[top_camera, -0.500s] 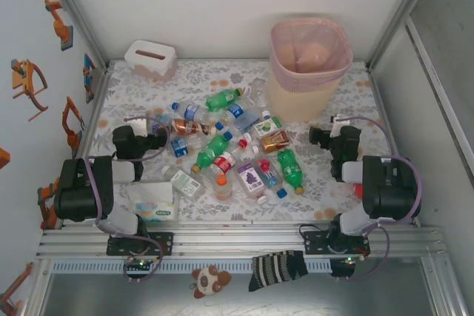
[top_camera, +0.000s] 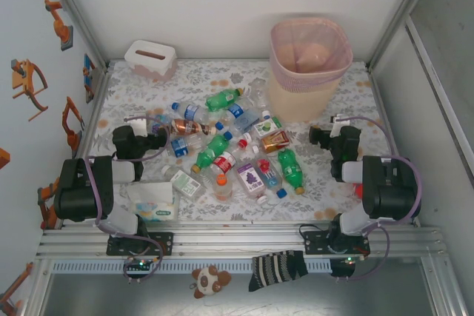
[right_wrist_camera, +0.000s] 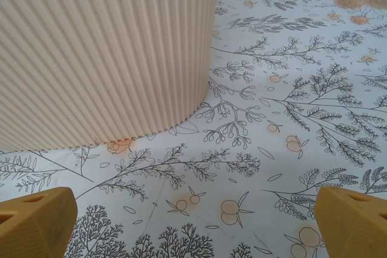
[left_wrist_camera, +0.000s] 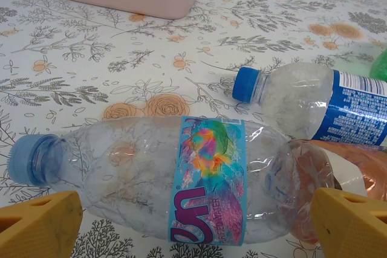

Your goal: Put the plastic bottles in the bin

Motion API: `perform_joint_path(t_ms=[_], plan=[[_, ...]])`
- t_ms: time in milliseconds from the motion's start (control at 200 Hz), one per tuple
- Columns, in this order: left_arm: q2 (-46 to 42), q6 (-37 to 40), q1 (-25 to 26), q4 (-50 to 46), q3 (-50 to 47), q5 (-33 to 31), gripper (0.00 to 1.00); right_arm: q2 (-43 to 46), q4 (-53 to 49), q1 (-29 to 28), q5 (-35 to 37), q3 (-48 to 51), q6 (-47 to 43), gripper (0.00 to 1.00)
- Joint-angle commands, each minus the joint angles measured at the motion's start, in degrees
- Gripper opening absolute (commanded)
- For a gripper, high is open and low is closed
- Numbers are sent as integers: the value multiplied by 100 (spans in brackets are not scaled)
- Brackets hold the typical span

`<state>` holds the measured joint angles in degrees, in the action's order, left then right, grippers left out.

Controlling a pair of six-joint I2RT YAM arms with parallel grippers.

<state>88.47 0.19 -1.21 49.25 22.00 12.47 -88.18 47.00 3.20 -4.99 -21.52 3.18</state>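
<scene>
We see the plastic bottles [top_camera: 226, 149] lying in a loose heap in the middle of the floral tablecloth [top_camera: 133, 94]. The bin [top_camera: 296, 101] stands upright just beyond them, to the far right. Our left gripper [left_wrist_camera: 193, 228] has its fingers spread wide and grips nothing; a clear blue-capped bottle [left_wrist_camera: 151, 173] lies on its side close in front of it. Our right gripper [right_wrist_camera: 193, 222] is also spread wide and holds nothing, above bare cloth near the bin's ribbed wall.

Bright, even, diffuse light. The bin [top_camera: 292, 101] casts only a faint shadow at its base. Overhead view soft; wrist views sharp.
</scene>
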Motion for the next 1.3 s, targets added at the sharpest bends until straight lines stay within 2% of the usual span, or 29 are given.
perform_joint_path(t_ms=[0, 861, 1107, 1297], plan=[[-35, 8, -28, 134, -19, 21, 96, 3, 162, 45, -10, -107, -54, 99], [-49, 15, -29, 164, -36, 22, 96, 24, 184, 39, 15, -87, -46, 99], [-160, 65, 6, 216, -100, 32, 96, 636, -752, 5, 91, -316, -71, 99], [-736, 68, 110, -335, -84, -311, 96, 1272, -1773, -88, 138, -522, -122, 98]])
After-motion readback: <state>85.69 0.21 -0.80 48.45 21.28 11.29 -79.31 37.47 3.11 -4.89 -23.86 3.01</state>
